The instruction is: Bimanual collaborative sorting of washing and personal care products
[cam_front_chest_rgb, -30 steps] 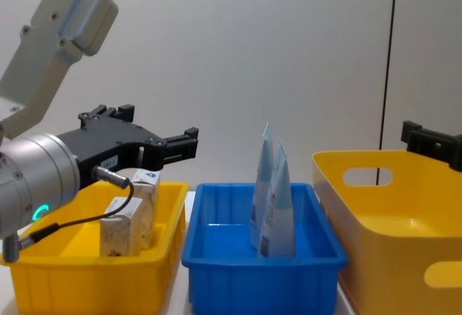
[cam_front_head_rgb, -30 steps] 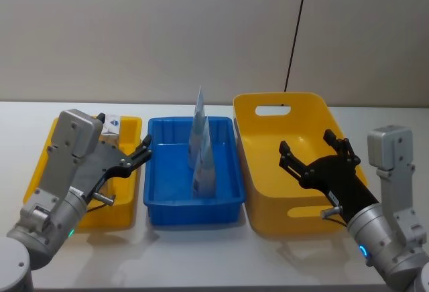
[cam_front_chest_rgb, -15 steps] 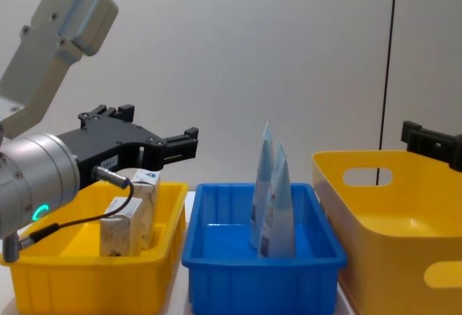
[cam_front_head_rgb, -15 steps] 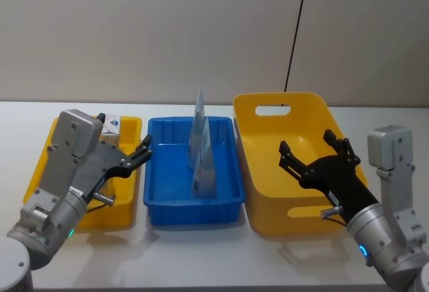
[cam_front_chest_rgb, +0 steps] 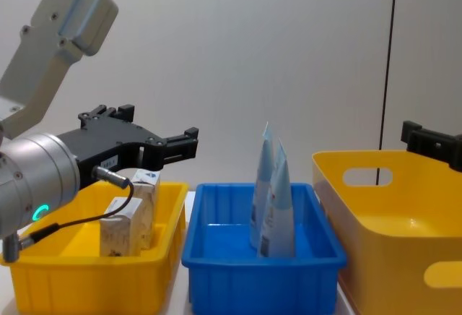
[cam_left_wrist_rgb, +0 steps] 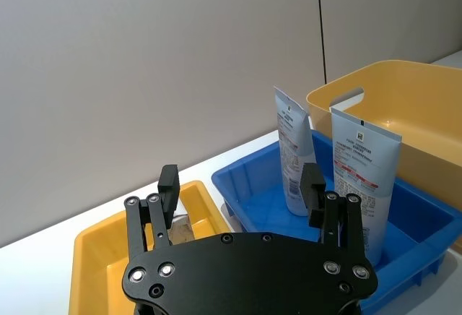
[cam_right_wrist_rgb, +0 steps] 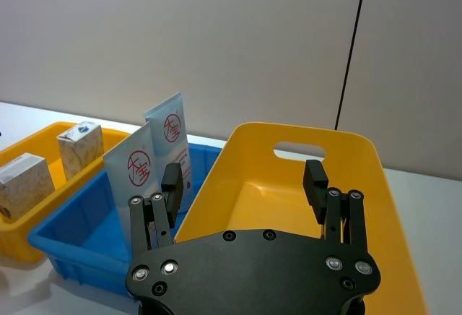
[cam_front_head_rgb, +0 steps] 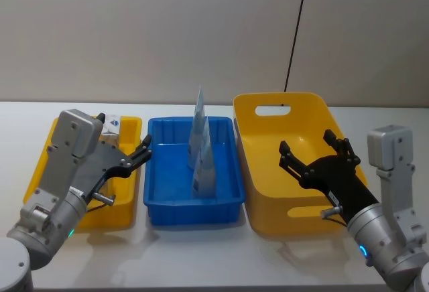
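Two pale-blue tubes (cam_front_head_rgb: pixel 199 128) (cam_front_head_rgb: pixel 204 161) stand upright in the blue bin (cam_front_head_rgb: pixel 191 215), one behind the other. Two beige marbled cartons (cam_front_chest_rgb: pixel 144 192) (cam_front_chest_rgb: pixel 119 228) stand in the small yellow bin (cam_front_head_rgb: pixel 107 215) at the left. My left gripper (cam_front_head_rgb: pixel 139 155) hovers open over that bin's right side, its fingers pointing towards the blue bin and holding nothing. Over the large yellow basket (cam_front_head_rgb: pixel 268 101) at the right hangs my right gripper (cam_front_head_rgb: pixel 307 148), open and empty. The right wrist view shows both tubes (cam_right_wrist_rgb: pixel 170 134) (cam_right_wrist_rgb: pixel 133 174) and both cartons (cam_right_wrist_rgb: pixel 79 145) (cam_right_wrist_rgb: pixel 25 178) beyond that gripper.
The three containers sit side by side on a white table, close to each other, before a plain grey wall. A thin dark seam (cam_front_head_rgb: pixel 297 31) runs down the wall behind the basket. Nothing lies inside the large yellow basket.
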Available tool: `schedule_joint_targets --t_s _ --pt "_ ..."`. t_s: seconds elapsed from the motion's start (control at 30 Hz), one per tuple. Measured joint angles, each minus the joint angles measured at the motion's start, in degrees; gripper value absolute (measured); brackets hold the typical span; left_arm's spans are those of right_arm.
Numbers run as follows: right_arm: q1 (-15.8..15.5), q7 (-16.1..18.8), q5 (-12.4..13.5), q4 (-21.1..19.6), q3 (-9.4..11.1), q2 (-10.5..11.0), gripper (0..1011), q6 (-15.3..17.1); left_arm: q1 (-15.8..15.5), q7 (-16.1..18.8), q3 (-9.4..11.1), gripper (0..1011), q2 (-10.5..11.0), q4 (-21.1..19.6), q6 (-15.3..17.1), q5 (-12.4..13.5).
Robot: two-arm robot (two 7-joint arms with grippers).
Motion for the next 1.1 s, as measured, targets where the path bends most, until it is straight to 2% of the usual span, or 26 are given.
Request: schedule_joint_targets --t_s 1.1 --pt "0.00 0.00 0.00 0.00 0.00 0.00 1002 0.00 0.00 0.00 0.00 1002 0.00 0.00 0.00 0.00"
